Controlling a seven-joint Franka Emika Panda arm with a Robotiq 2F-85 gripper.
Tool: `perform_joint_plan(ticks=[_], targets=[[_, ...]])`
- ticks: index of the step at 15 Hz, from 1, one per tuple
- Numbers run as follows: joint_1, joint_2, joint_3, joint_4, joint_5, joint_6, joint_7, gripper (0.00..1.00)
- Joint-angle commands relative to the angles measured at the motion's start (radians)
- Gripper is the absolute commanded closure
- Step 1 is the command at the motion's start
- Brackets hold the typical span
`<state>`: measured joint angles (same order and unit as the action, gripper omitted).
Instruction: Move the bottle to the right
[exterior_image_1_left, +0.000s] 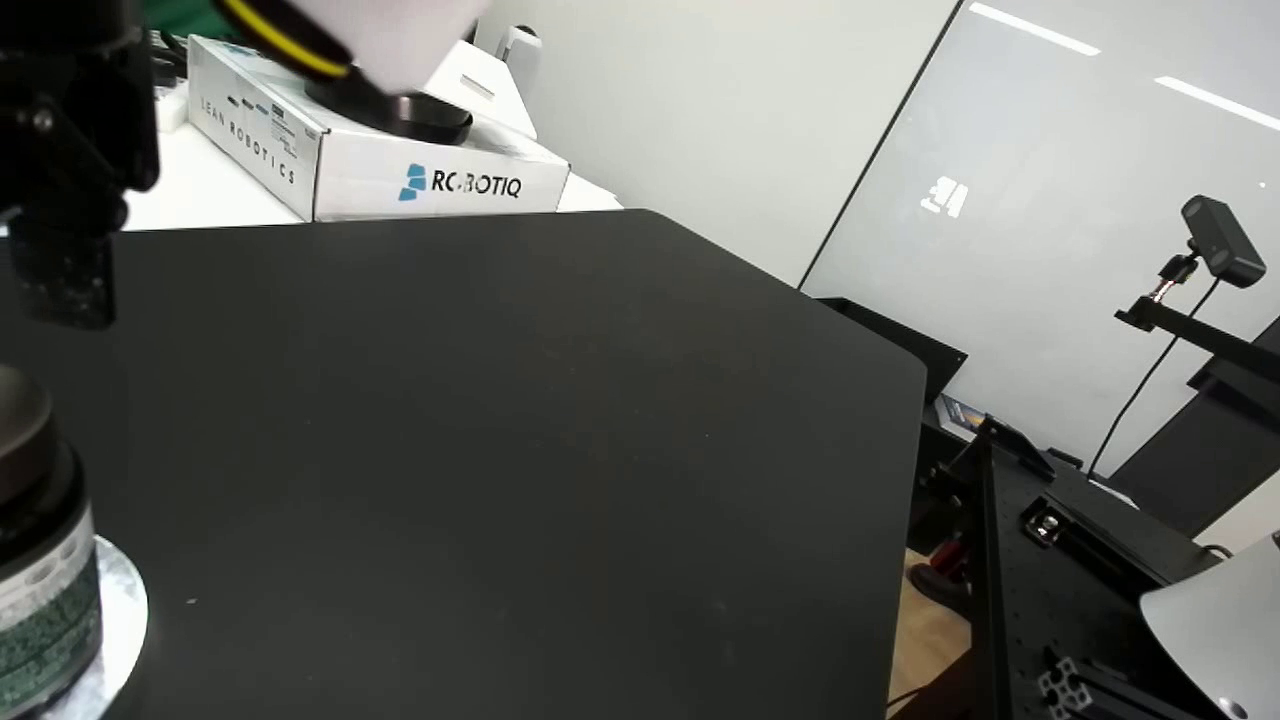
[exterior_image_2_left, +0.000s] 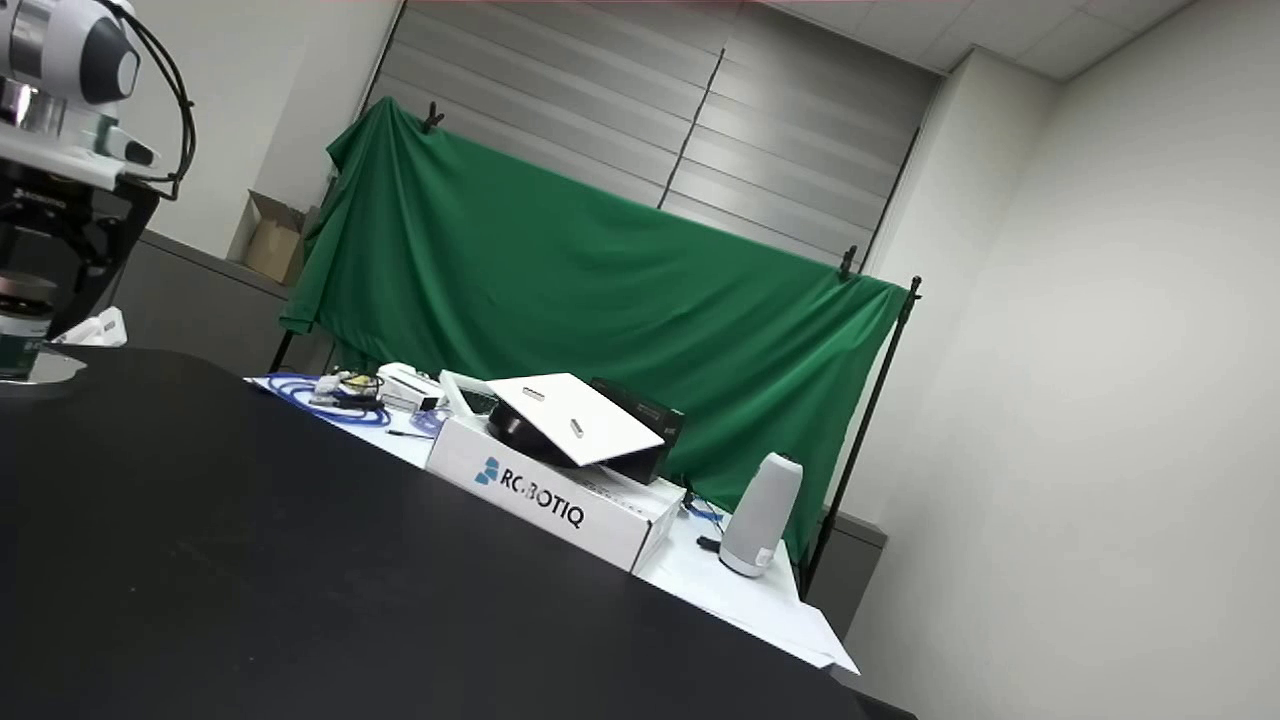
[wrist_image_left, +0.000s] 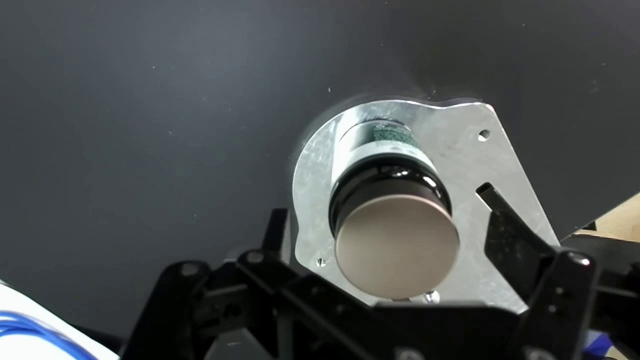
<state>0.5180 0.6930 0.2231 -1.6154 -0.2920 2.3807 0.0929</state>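
Observation:
The bottle (wrist_image_left: 397, 245) is dark and squat with a beige cap and a greenish-white label. It stands upright on a flat silvery metal plate (wrist_image_left: 480, 160) on the black table. My gripper (wrist_image_left: 388, 235) is open above it, one finger to each side of the cap with a gap on both sides. In both exterior views the bottle (exterior_image_1_left: 45, 590) (exterior_image_2_left: 22, 325) is at the left edge, partly cut off in one. A black finger (exterior_image_1_left: 65, 275) of the gripper shows above and behind it, and the rest of the gripper is partly out of frame there.
The black table (exterior_image_1_left: 500, 450) stretches away to the right of the bottle. Behind it a white Robotiq box (exterior_image_1_left: 440, 185) stands on a white table, also in an exterior view (exterior_image_2_left: 545, 500). Blue cables (wrist_image_left: 35, 330) lie at the lower left in the wrist view.

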Motion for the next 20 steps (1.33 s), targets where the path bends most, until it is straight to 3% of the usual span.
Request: perform_joint_plan(ticks=[1, 4, 7, 15, 20], targets=[[0.004, 0.014, -0.012, 0.016, 0.010, 0.002, -0.010, 0.26], [0.003, 0.020, -0.014, 0.015, 0.011, 0.004, -0.009, 0.49], [0.000, 0.015, -0.014, 0.008, 0.013, 0.009, -0.011, 0.65], [0.006, -0.069, -0.042, -0.051, -0.013, 0.003, 0.016, 0.65], [-0.002, -0.222, -0.069, -0.207, -0.038, -0.015, 0.059, 0.65]])
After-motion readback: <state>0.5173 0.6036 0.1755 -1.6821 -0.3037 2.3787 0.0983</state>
